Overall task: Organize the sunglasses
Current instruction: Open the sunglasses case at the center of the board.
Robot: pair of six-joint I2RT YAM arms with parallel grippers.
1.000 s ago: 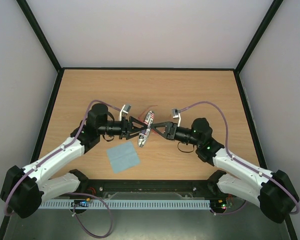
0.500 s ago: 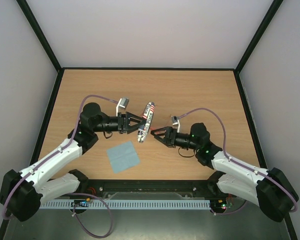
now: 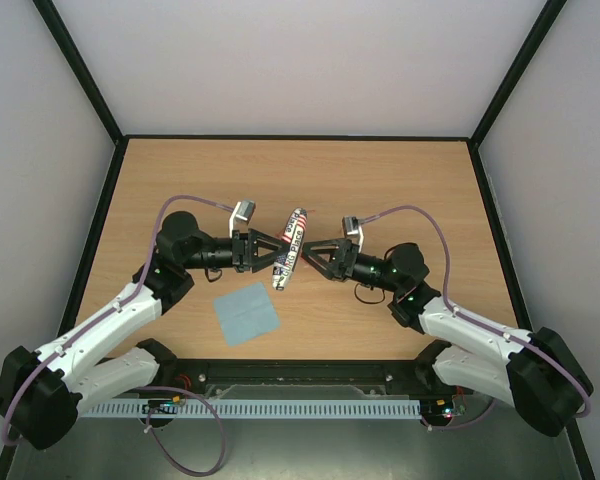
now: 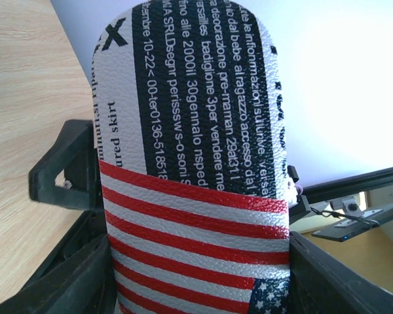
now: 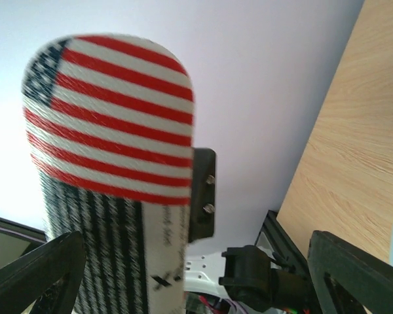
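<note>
Left wrist view has the left fingers (image 4: 64,171) closed part-way onto the case (image 4: 190,163). 1 finger presses each long edge, so they clamp it across its width. Its broad printed face fills the frame.

Right wrist view shows the right fingers (image 5: 33,275) spread wide with nothing gripped. The case's other broad face stands just ahead of them, nearer 1 finger than the other. I cannot tell whether that finger touches it. A black pad of the left fingers shows against the case's edge.

From the top camera, both arms meet over the middle of the counter (image 3: 380,180) with the case between their fingertips. It stands on edge, so from above it looks narrow. Its long axis runs near to far, with the far end leaning a little right. 1 broad face is turned toward each arm.

Count: 1 case, 1 blue cloth (image 3: 247,315) lying flat on the counter near the left arm and apart from the case, 1 pair of sunglasses, and 2 arms. Only thin red parts of the sunglasses show on the counter in the top view, mostly hidden behind the case.
</note>
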